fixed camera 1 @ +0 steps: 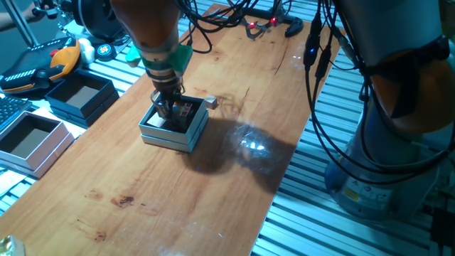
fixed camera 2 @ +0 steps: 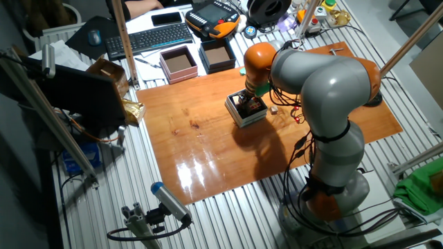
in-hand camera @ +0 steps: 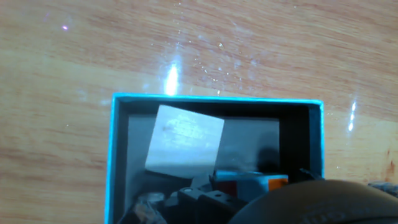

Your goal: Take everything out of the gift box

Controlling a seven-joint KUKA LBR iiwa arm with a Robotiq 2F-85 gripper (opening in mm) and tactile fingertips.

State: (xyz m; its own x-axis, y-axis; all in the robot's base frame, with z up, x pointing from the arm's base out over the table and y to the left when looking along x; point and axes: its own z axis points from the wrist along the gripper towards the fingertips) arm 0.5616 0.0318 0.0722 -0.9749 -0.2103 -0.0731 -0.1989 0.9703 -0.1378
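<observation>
The gift box (fixed camera 1: 168, 136) stands on the wooden table, left of centre, and shows too as the gift box (fixed camera 2: 241, 118) in the other fixed view. My gripper (fixed camera 1: 169, 111) reaches down inside it, and its fingers are open. Beside them in the box sits the multicoloured puzzle cube (fixed camera 1: 187, 112). In the hand view the box rim (in-hand camera: 112, 155) frames a plain pale grey cube (in-hand camera: 185, 146), tilted, and the puzzle cube (in-hand camera: 250, 183) lies at the lower edge. A tiny pale grey block (fixed camera 1: 211, 102) lies on the table just right of the box.
A dark navy box (fixed camera 1: 82, 96) and a larger white box with a brown inside (fixed camera 1: 32, 139) stand off the table's left edge. Cables and a black tool (fixed camera 1: 293, 28) lie at the far end. The robot base (fixed camera 1: 398, 142) stands to the right.
</observation>
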